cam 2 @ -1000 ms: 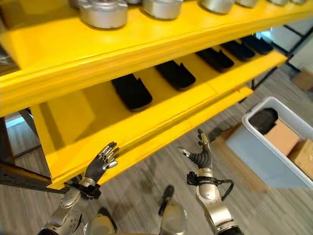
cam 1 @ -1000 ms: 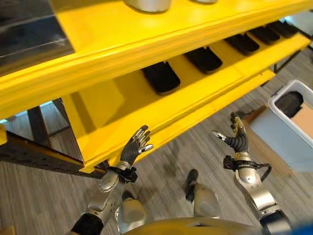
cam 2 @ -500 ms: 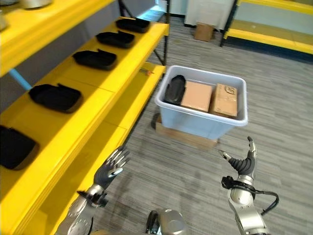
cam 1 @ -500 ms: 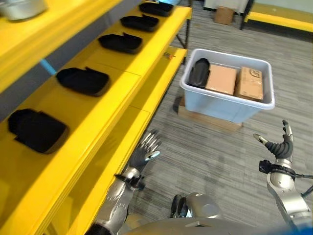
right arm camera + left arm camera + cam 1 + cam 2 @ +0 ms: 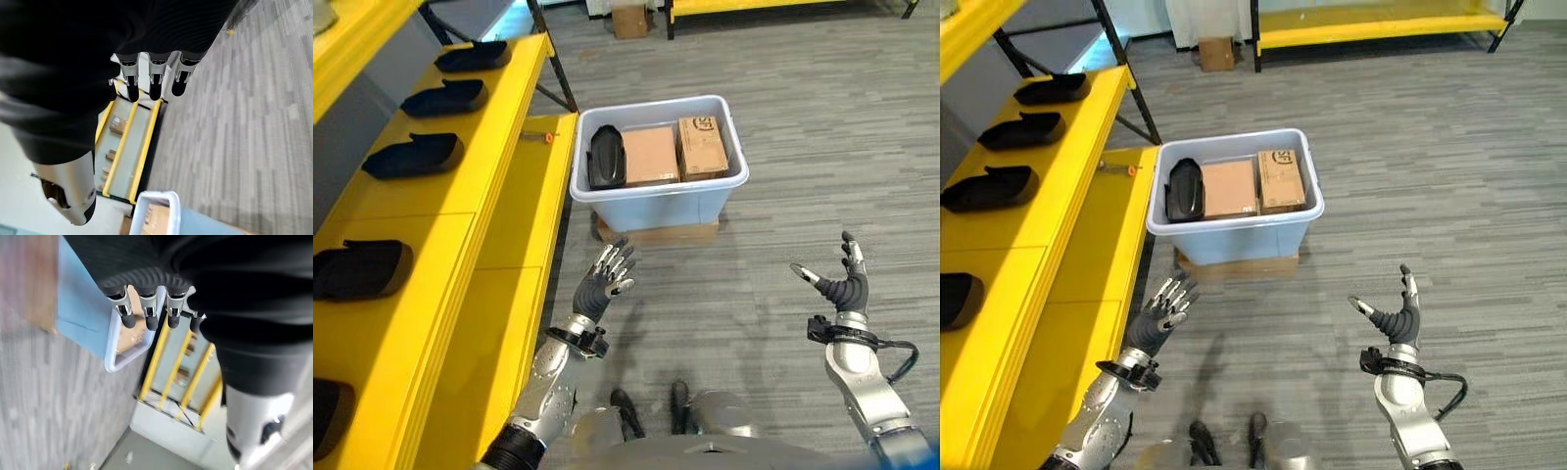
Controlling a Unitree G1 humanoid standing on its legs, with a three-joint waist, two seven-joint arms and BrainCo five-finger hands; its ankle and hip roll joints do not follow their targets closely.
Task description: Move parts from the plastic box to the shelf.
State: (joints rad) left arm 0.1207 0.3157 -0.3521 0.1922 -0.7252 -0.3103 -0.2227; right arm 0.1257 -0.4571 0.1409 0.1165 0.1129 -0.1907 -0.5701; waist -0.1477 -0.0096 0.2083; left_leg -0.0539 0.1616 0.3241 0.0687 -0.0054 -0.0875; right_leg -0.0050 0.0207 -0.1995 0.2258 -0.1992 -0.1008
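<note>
Your inventory, largest item first. Yellow shelf (image 5: 489,186): runs along your left side, its middle tier carrying a row of black moulded parts (image 5: 413,157) spaced apart; its lower tier bears a small orange item (image 5: 549,138) near the far end. Grey plank floor (image 5: 803,147): stretches ahead and to your right. Plastic box (image 5: 658,204): pale blue, standing on a flat brown board (image 5: 656,234) just beside the shelf's lower tier. Two cardboard cartons (image 5: 675,152): side by side in the box. One black part (image 5: 606,157): in the box at its shelf-side end, touching the nearer carton. Left hand (image 5: 603,284): raised near the box's front wall, apart from it, fingers straight and spread, holding nothing. Right hand (image 5: 842,286): raised over bare floor, well apart from the box, fingers extended, thumb out, empty.
</note>
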